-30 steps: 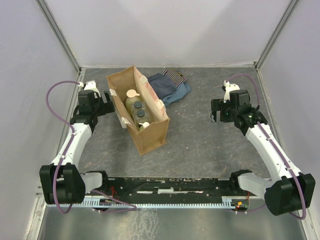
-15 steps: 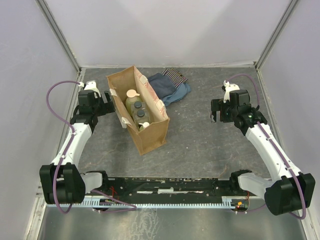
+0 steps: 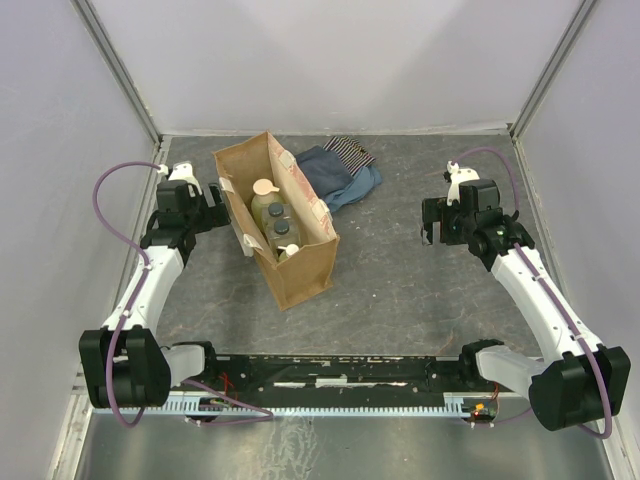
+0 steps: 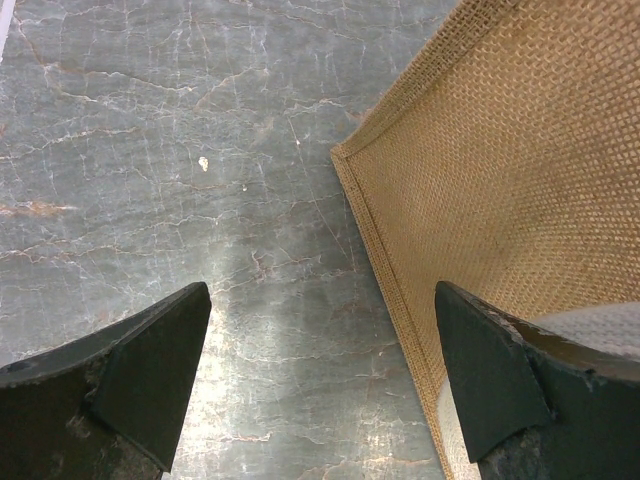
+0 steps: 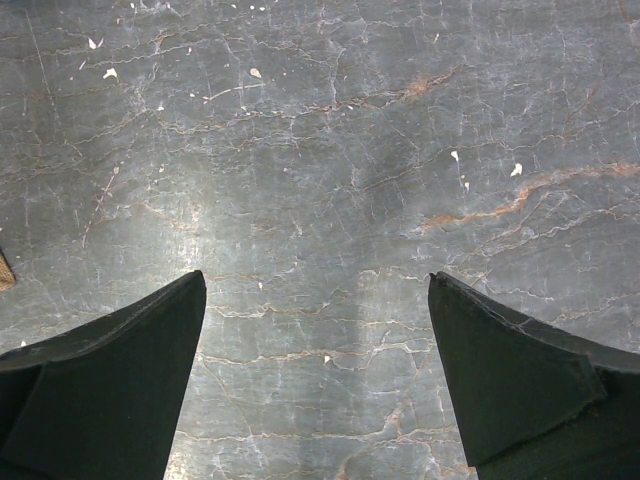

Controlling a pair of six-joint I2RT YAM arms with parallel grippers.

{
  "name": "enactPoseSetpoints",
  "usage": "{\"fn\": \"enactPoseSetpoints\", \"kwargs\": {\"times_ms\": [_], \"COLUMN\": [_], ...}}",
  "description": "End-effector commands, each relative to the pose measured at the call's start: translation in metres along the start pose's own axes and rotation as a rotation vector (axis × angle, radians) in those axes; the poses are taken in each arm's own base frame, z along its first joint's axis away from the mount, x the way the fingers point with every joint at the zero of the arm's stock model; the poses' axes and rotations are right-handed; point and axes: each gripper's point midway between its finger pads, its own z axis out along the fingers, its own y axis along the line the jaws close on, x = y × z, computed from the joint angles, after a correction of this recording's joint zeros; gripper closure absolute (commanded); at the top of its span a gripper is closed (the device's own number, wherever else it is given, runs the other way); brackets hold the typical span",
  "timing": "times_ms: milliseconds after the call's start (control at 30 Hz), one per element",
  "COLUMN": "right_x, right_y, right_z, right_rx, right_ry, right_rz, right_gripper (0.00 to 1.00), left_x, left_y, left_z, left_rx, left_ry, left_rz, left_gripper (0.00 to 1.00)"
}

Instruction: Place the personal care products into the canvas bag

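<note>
The tan canvas bag (image 3: 290,255) stands open at the middle left of the table. Inside it I see the green bottle with the beige cap (image 3: 264,198), a clear bottle with a dark cap (image 3: 281,232) and the white pump of the yellow bottle (image 3: 289,251). The other clear bottle is partly hidden among them. My left gripper (image 3: 213,198) is open and empty just left of the bag; its side fills the right of the left wrist view (image 4: 520,180). My right gripper (image 3: 432,222) is open and empty over bare table at the right.
Folded blue (image 3: 335,177) and striped (image 3: 349,151) cloths lie behind the bag near the back wall. Grey walls enclose the table on three sides. The marbled grey tabletop (image 5: 330,150) lies under the right gripper.
</note>
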Motion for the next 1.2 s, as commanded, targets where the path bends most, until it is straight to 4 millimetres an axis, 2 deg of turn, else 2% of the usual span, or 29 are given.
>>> {"fn": "enactPoseSetpoints", "kwargs": {"times_ms": [0,1167], "right_x": [-0.0129,-0.0116], "right_y": [0.0008,0.0011], "right_z": [-0.0026,-0.0023], "right_rx": [-0.009,-0.011], "right_ry": [-0.043,-0.04], "right_rz": [-0.007,-0.007], "right_gripper": [0.0,0.0], "left_x": [-0.0216,-0.0194], "left_y": [-0.0031,-0.0046], "left_z": [-0.0015,-0.0006], "left_rx": [0.015,0.023], "left_ry": [-0.05,-0.039], "left_rz": [0.03,0.021], "left_gripper": [0.0,0.01]}}
